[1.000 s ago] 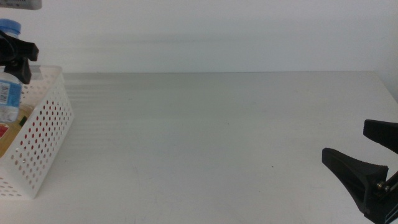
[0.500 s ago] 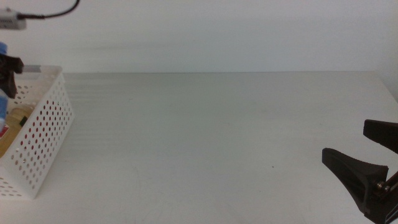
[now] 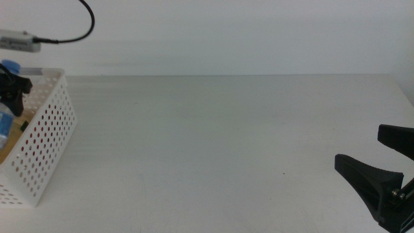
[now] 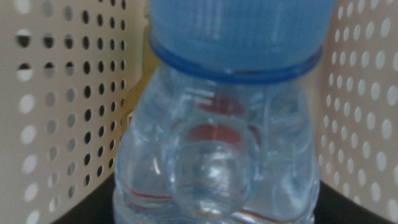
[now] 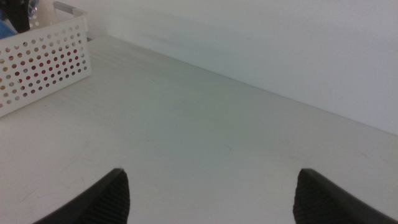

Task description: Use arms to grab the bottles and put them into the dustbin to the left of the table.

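The table point(image 3: 220, 142) lies bare from the dustbin point(image 3: 45, 149) at its left edge across to the right gripper point(image 3: 388, 171), which waits well up at the right with jaws spread wide. Inside the dustbin the room is taken: the water bottle point(image 4: 217, 143), blue cap up, fills the space between the perforated walls, with the left gripper point(image 3: 11, 87) over the rim.
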`<state>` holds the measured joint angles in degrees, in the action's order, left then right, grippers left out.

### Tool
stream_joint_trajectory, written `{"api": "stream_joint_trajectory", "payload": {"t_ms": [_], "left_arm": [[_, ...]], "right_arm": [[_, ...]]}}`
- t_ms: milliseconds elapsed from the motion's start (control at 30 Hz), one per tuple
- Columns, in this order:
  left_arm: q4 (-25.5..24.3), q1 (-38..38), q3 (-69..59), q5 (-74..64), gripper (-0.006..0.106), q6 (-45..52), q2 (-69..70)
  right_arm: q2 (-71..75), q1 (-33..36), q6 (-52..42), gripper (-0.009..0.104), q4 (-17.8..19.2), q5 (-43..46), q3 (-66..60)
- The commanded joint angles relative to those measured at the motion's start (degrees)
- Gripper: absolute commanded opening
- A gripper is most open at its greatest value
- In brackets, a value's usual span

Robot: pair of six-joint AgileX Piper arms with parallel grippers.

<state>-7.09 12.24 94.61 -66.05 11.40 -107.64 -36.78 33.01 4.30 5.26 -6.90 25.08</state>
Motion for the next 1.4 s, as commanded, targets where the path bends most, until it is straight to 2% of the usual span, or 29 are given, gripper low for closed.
{"api": "stream_joint_trajectory", "payload": {"t_ms": [0,300,367,467,500,667,733,900,1000,1133,1267,1367], "left_arm": [[-1.0,-0.1,2.0,1.1,-0.005,1.9,2.1],[0.4,-0.1,2.0,0.7,-0.004,2.6,-1.9],[0.6,-0.1,2.0,0.7,0.0,2.7,-1.9],[0.6,-0.1,2.0,0.7,0.011,3.1,-1.9],[1.7,-0.1,2.0,0.7,0.03,4.3,-1.9],[1.4,-0.1,2.0,-0.6,0.079,4.5,-1.9],[1.4,-0.1,2.1,-1.8,0.091,5.0,-1.9],[1.3,-0.1,5.6,-7.1,0.09,5.4,-1.5],[2.8,-0.1,8.3,-9.3,0.09,3.8,0.2],[8.3,-0.1,8.3,-8.4,0.09,2.2,4.6],[17.9,-0.4,7.8,-4.9,0.09,4.7,10.5],[19.9,-2.5,7.8,-2.7,0.09,6.9,15.2]], "right_arm": [[0.1,0.1,-0.5,0.073,0.4,4.0,1.7],[0.1,0.1,-0.5,0.073,0.4,4.0,1.7],[0.1,0.1,-0.5,0.073,0.4,4.0,1.7],[0.1,0.1,-0.5,0.073,0.4,4.0,1.7],[0.1,0.1,-0.5,0.073,0.4,4.0,1.7],[0.1,0.1,-0.5,0.073,0.4,4.0,1.7],[0.1,0.1,-0.5,0.073,0.4,4.0,1.7],[0.1,0.1,-0.5,0.073,0.4,4.0,1.7],[0.1,0.1,-0.5,0.073,0.4,4.0,1.7],[0.1,0.1,-0.5,0.073,0.4,4.0,1.7],[0.1,0.1,-0.5,0.073,0.4,4.0,1.7],[0.1,0.1,-0.5,0.073,0.4,4.0,1.7]]}}
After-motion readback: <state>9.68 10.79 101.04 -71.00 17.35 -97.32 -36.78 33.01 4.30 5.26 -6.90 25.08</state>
